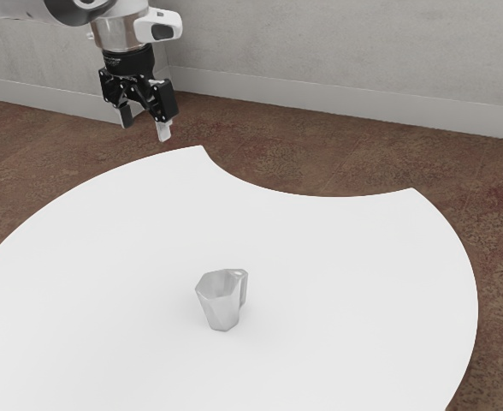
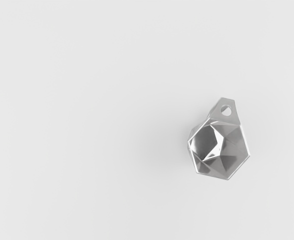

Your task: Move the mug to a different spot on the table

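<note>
Exterior view has the mug standing upright on the white bench, mouth up, with its handle on the side toward the exterior view's right. The pincer hangs high up and well apart from the mug, off toward the exterior view's left, fingers spread wide with nothing between them. So nothing is grabbed yet, and I'd say the whole approach is still to come.

Wrist view looks down into the mug's mouth, and you can see how faceted the walls are.

Stuff I'd worry about from here:
- Those angled facets, plus a body that narrows toward the base. If the fingers close on a slanted face instead of two opposite flats, the mug could twist or squirt out.
- Clipping the rim on the way down would probably tip it, since it looks light.
- A finger landing on the handle would make for a lopsided grip, so it may swing when lifted.
</note>
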